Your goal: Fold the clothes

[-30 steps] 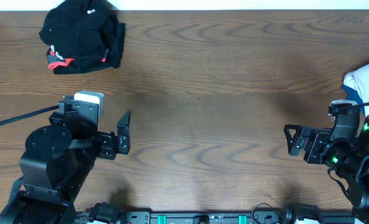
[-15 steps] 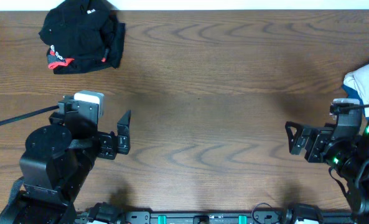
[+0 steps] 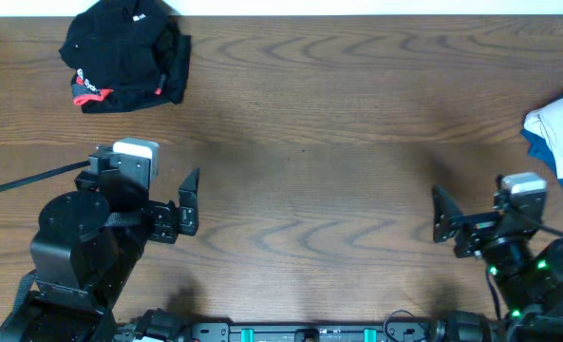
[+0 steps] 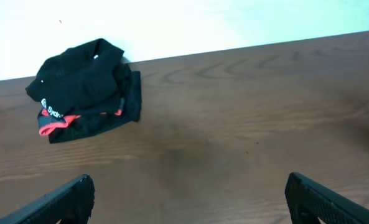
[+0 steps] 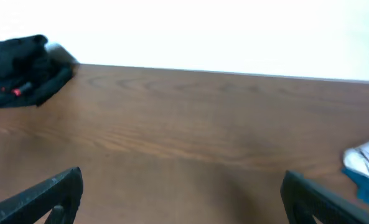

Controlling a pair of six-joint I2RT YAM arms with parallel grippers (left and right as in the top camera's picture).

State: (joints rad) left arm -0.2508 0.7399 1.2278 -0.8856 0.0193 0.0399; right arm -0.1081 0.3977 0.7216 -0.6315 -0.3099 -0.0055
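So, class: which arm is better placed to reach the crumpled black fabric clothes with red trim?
Probably the left: the crumpled black fabric clothes lie on its side of the wooden table, ahead of the open left gripper. The open right gripper is far across it.

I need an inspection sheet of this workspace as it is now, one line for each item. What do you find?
Surface: wooden table, bare across the middle.
Job's things: black clothes in a bunched heap at the far left corner, red trim and a small white print showing, not laid flat.
Clutter: white and blue fabric at the right edge, partly out of view.
Grippers: left gripper open, holding nothing; right gripper open, holding nothing; both apart from the clothes.
Cables: one black cable running from the left edge to the left arm.
Surroundings: pale background beyond the far edge; nothing else seen.
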